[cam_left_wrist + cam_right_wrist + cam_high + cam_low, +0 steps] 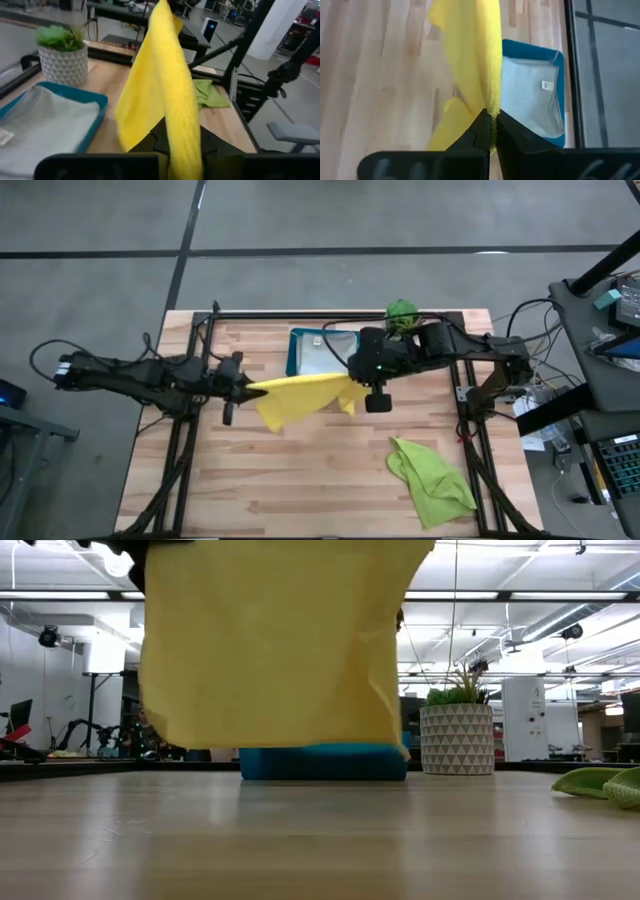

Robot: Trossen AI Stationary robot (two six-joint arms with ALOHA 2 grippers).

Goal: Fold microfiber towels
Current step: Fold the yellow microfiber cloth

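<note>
Both pincers clamped tight on the yellow towel (295, 396): left pincer (243, 387) pinches one end, right pincer (490, 131) the other, cloth stretched between them, hanging clear above the surface (300, 480).

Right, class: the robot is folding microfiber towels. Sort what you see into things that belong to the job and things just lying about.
Part of the job:
- yellow towel, held up off the table between both arms
- left pincer, shut on it
- right pincer, shut on it
- lime green towel, crumpled on the table
- pale towel, in the tray

Just lying about:
- teal tray
- potted plant
</note>
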